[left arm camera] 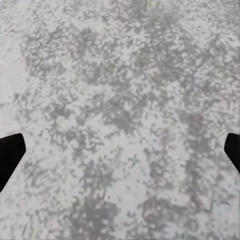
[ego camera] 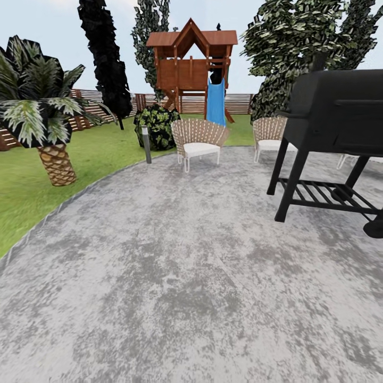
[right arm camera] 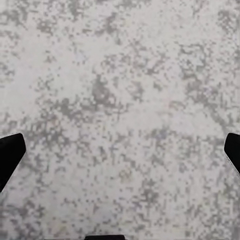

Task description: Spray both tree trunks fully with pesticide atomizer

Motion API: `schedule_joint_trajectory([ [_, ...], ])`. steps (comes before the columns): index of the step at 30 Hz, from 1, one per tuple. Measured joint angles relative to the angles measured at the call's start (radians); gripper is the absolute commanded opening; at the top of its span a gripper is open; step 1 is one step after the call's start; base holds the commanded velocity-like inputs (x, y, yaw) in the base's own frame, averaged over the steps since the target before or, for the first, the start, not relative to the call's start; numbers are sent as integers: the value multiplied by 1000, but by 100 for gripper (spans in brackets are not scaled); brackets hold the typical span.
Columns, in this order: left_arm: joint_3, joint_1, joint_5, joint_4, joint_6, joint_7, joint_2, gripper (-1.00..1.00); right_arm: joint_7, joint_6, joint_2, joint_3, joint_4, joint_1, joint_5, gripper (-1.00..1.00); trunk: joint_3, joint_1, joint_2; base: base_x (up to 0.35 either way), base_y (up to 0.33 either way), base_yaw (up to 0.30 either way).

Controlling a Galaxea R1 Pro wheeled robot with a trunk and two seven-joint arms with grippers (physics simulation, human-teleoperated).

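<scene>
The pesticide atomizer is out of view. Two tall leafy trees rise at the back of the garden, one behind the playhouse (ego camera: 151, 32) and one at the right (ego camera: 298, 42); their trunks are hidden. Green lawn (ego camera: 32, 186) lies to the left, ringed by a brown slat fence (ego camera: 236, 102). My left gripper (left arm camera: 120, 155) is open over mottled grey paving, its dark fingertips (left arm camera: 10, 152) far apart with nothing between them. My right gripper (right arm camera: 120, 160) is also open over the paving, holding nothing.
I stand on a grey stone patio (ego camera: 186, 276). A black grill (ego camera: 330, 127) stands close at the right. Two wicker chairs (ego camera: 199, 139) (ego camera: 270, 135) sit ahead, beside a dark bush (ego camera: 157, 125) and a short lamp post (ego camera: 146, 143). A palm (ego camera: 50, 138), a black cypress (ego camera: 106, 58) and a wooden playhouse (ego camera: 191, 58) with a blue slide lie beyond.
</scene>
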Motion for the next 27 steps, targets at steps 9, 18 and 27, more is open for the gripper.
schedule_joint_trajectory([
  [9,1,0,2,0,1,1,1,100,-1,0,0,-2,0,0,-2,100,0,0,0,334,91,-80],
  [18,2,0,3,0,1,1,1,100,-4,1,0,-7,-1,0,-4,100,0,0,0,288,221,-262],
  [27,3,0,3,1,1,1,1,100,2,2,0,-8,0,0,-4,100,0,0,0,270,201,-267],
])
